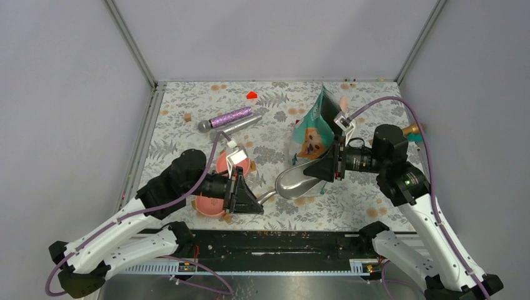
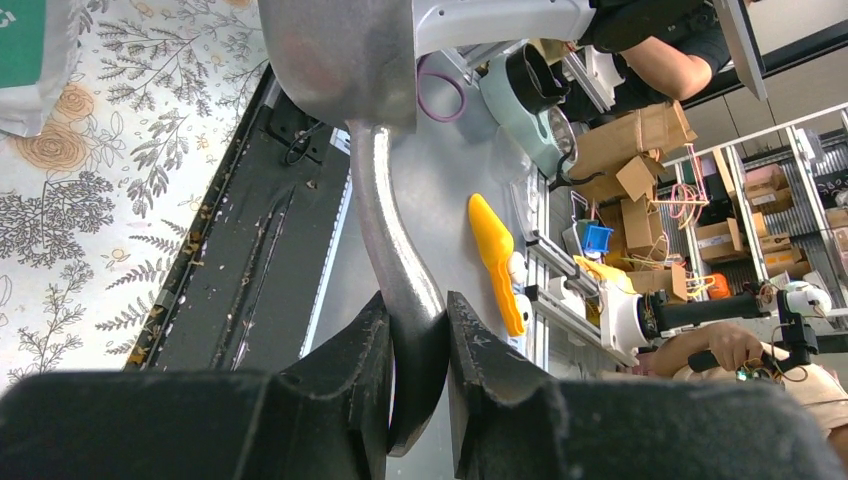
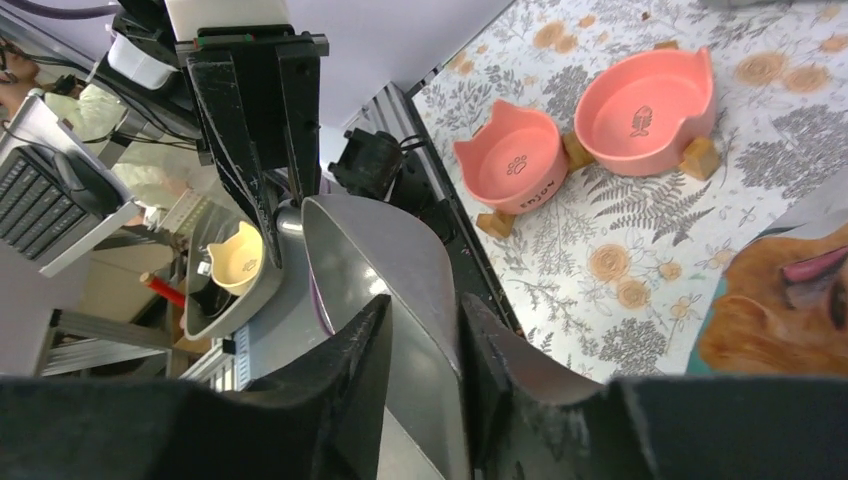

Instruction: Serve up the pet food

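A metal scoop hangs high over the table in front of the teal pouch with the printed dog. My left gripper is shut on the scoop's handle, which shows pinched between the pads at my left gripper. My right gripper straddles the side wall of the scoop; at the right gripper one finger lies against the rim and a gap shows beside the other. The scoop's bowl looks empty. The pet food itself is out of view. Two pink bowls sit by the left arm.
A glittery purple microphone and a silver one lie at the back of the table. A red block and a small brown block lie near them. Small wooden cubes ring the bowls. A black rail runs along the near edge.
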Robot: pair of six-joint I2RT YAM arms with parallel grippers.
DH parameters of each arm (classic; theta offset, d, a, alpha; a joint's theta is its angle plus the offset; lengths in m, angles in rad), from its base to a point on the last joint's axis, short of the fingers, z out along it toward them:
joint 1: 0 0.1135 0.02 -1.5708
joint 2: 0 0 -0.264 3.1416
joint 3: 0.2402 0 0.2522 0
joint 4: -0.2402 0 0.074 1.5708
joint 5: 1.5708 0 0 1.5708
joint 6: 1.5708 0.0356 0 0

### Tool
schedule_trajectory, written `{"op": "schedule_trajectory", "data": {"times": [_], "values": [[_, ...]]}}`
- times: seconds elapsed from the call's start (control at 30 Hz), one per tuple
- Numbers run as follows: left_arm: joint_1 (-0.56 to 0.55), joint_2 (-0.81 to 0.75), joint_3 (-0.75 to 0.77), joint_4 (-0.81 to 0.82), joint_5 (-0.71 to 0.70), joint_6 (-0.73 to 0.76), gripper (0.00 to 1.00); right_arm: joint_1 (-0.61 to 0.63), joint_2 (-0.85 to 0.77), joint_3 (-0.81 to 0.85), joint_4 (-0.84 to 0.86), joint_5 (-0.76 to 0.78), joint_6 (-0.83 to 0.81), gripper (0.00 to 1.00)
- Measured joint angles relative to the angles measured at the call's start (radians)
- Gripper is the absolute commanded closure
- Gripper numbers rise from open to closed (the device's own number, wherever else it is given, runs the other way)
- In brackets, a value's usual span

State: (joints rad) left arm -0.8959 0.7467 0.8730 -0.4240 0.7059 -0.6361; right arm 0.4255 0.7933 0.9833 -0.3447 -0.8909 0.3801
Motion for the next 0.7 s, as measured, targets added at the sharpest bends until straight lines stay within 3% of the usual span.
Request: {"op": "schedule_trajectory", "data": {"times": [0.07, 0.1, 0.17, 0.27, 0.3, 0.37, 0.43, 0.47, 0.7], "values": [[-0.001, -0.003, 0.0, 0.003, 0.011, 0.0, 1.0, 0.0, 0.004, -0.002, -0.016, -0.019, 0.0, 0.68], [-0.001, -0.003, 0.0, 0.005, 0.016, 0.0, 1.0, 0.0, 0.004, -0.005, -0.018, -0.025, 0.001, 0.75], [-0.002, -0.004, 0.0, 0.013, 0.026, -0.005, 1.0, 0.0, 0.002, -0.009, -0.022, -0.035, 0.003, 0.99], [-0.004, -0.007, -0.012, 0.055, 0.04, -0.038, 0.97, -0.003, -0.006, -0.014, -0.018, -0.034, -0.002, 1.0], [-0.004, -0.007, -0.017, 0.068, 0.04, -0.05, 0.85, -0.003, -0.01, -0.015, -0.017, -0.032, -0.002, 1.0], [-0.004, -0.007, -0.023, 0.086, 0.037, -0.066, 0.4, -0.004, -0.021, -0.015, -0.014, -0.019, 0.006, 1.0], [-0.003, -0.005, -0.023, 0.115, 0.005, -0.063, 0.08, -0.004, -0.03, -0.015, -0.013, -0.011, 0.035, 1.0], [-0.002, -0.005, -0.023, 0.138, -0.022, -0.059, 0.02, -0.002, -0.034, -0.015, -0.014, -0.01, 0.055, 1.0], [0.005, 0.013, -0.024, 0.224, -0.212, -0.076, 0.01, 0.0, -0.098, -0.017, -0.028, 0.153, 0.164, 1.0]]}}
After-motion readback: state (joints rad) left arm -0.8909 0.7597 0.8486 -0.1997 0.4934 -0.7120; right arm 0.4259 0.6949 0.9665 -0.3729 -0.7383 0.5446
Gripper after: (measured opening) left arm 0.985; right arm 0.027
